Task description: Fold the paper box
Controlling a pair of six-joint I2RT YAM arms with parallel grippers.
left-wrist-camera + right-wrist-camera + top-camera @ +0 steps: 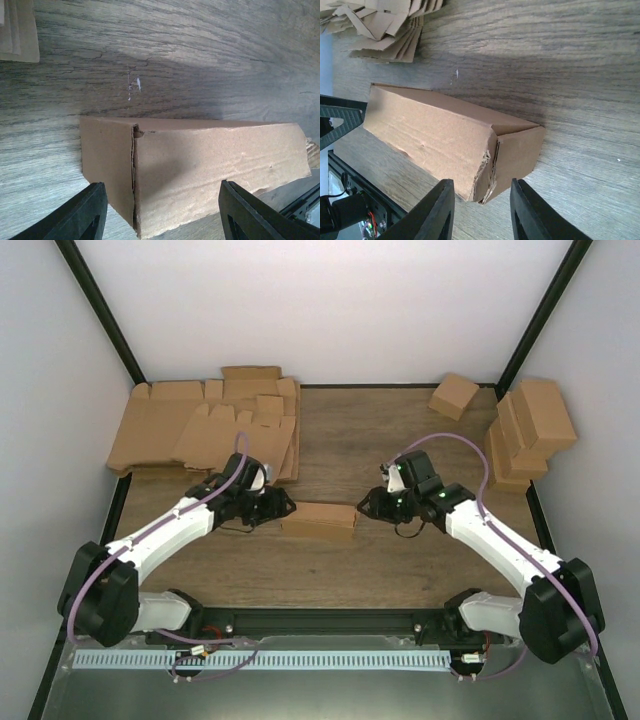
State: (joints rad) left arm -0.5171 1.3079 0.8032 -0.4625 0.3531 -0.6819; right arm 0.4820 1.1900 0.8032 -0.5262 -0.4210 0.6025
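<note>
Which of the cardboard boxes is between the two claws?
The long centre box; the other folded boxes sit far right, flat blanks far left.

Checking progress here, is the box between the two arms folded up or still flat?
Folded up. The box is a three-dimensional block with both ends closed in the wrist views; one edge looks ragged.

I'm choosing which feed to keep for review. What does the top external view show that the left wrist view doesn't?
Only the top external view: both whole arms and the folded boxes piled at far right. Only the left wrist view: the rough seam down the box's end and small white marks on the wood. Both: the paper box, the wooden table, the open left tool at the box's end, and the flat cardboard, just a corner in the wrist view.
</note>
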